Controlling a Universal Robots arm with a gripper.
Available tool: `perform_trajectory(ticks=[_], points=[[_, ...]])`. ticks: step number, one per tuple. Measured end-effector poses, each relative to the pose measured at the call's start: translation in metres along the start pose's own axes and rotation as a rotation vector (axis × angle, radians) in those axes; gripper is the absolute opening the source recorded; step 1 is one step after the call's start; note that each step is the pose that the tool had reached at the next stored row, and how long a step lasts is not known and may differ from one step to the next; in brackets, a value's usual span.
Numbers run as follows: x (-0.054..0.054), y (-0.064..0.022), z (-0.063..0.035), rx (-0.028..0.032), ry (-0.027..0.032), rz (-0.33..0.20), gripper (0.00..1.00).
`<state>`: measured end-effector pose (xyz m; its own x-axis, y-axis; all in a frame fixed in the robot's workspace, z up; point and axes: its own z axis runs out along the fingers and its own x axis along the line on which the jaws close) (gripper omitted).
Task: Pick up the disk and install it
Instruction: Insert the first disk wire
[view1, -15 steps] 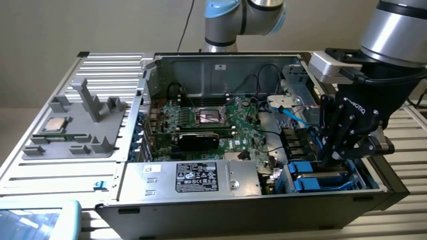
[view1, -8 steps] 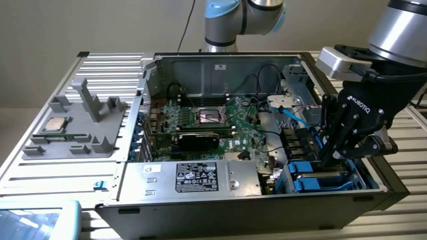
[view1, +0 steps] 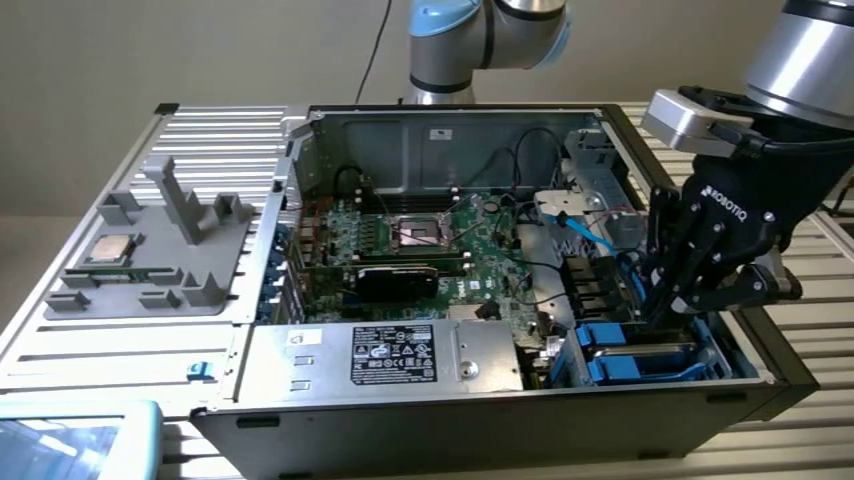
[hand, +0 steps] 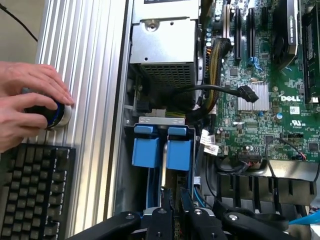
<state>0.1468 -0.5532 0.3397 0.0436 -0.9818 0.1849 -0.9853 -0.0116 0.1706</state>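
One disk (view1: 641, 352) | step: install, I judge; my gripper (view1: 663, 318), jaws narrow, pinches it in the drive bay (view1: 594, 285) at four o'clock, exterior view | need: straight, square seating

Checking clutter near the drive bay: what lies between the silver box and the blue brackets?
Black cables cross between the silver box and the blue brackets, seen in the wrist view.

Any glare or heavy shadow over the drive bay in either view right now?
Exterior view: soft, even room light with no hard glare; the drive bay under the gripper sits in the case's shade, but its blue brackets are still readable. Wrist view: the ribbed metal tabletop is brightly lit, the blue brackets are clear, and the slot between them is dark.
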Motion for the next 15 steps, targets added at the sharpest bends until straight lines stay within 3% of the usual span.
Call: perform_trajectory(ticks=[2,7,8,11,15], points=[[-0.0013,-0.0003,0.0011,-0.0002,0.0064,0.001,0.17],[-0.0014,-0.0004,0.0016,0.0004,0.0075,0.001,0.17],[-0.0015,0.0,0.002,0.0055,0.0073,0.002,0.17],[-0.0017,0.0028,0.0035,0.0329,0.0054,0.007,0.17],[-0.0023,0.0053,0.0054,0.0428,0.0047,0.014,0.17]])
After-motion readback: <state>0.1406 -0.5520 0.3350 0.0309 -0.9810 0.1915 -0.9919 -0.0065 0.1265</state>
